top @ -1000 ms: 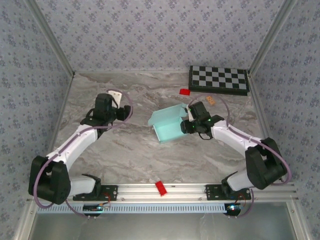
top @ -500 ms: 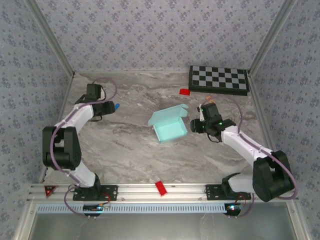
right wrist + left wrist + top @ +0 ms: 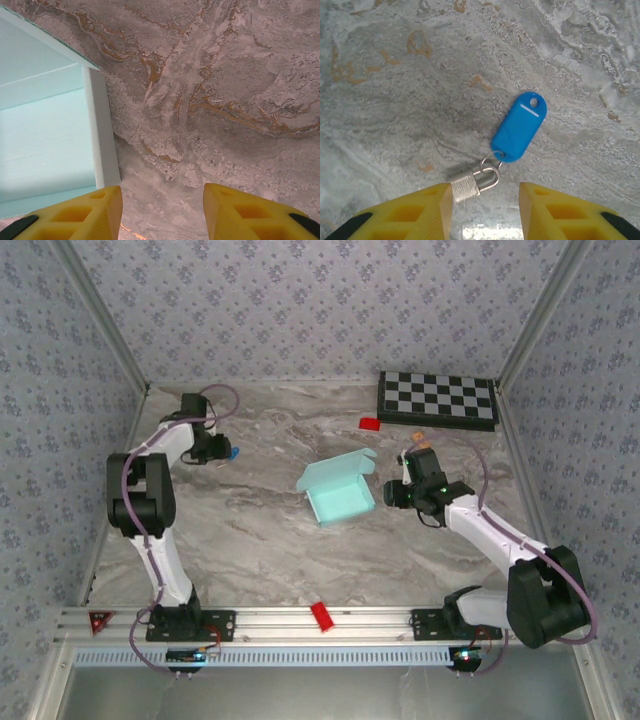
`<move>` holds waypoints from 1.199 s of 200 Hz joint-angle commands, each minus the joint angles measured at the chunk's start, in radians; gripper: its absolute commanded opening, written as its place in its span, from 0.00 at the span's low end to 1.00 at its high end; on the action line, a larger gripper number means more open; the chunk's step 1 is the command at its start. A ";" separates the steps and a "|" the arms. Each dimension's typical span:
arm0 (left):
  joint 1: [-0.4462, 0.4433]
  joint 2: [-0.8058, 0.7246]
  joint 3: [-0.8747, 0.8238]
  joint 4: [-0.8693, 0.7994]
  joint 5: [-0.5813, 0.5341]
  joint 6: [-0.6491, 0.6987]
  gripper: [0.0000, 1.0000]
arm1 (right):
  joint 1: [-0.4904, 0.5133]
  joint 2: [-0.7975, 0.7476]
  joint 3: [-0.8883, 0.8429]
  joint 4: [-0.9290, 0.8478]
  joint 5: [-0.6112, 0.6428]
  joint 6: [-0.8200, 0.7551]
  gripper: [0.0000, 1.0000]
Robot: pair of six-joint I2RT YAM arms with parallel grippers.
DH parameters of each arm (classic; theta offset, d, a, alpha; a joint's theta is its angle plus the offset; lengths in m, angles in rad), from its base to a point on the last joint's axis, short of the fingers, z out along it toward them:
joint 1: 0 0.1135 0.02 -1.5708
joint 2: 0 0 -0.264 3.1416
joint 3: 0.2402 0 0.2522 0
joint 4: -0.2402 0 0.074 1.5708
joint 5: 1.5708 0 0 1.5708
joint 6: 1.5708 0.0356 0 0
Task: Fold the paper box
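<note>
The paper box (image 3: 338, 492) is a pale light-blue carton lying mid-table with its lid (image 3: 336, 471) half raised. My right gripper (image 3: 397, 490) hovers just right of it, open and apart from it. In the right wrist view the box's white-edged side wall (image 3: 102, 135) lies left of the open right gripper (image 3: 162, 192), with only marble between the fingers. My left gripper (image 3: 222, 453) is far off at the back left, open over a small padlock (image 3: 470, 183) on a blue key tag (image 3: 519, 127). The padlock lies by the left fingertip (image 3: 442, 200) of the left gripper (image 3: 485, 192).
A black-and-white checkerboard (image 3: 437, 398) lies at the back right with a small red piece (image 3: 369, 423) near its left end. A tan object (image 3: 420, 442) sits just behind my right gripper. Another red piece (image 3: 321, 616) rests on the front rail. Patterned walls close three sides.
My left arm folded back toward the far left and its jaws narrowed over the padlock. My right gripper drew back to the right, away from the box, then stayed still.
</note>
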 commanded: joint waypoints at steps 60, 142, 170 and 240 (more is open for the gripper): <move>0.014 0.113 0.123 -0.115 0.076 0.065 0.37 | -0.016 -0.008 -0.016 -0.015 0.010 0.007 0.48; 0.015 0.150 0.134 -0.128 0.088 0.069 0.26 | -0.022 0.004 -0.024 -0.011 0.006 0.005 0.48; 0.015 0.145 0.126 -0.127 0.085 0.066 0.20 | -0.023 0.012 -0.024 -0.008 0.004 0.006 0.48; 0.015 0.022 0.062 -0.093 0.054 0.044 0.00 | -0.025 0.023 -0.029 -0.010 -0.002 0.008 0.48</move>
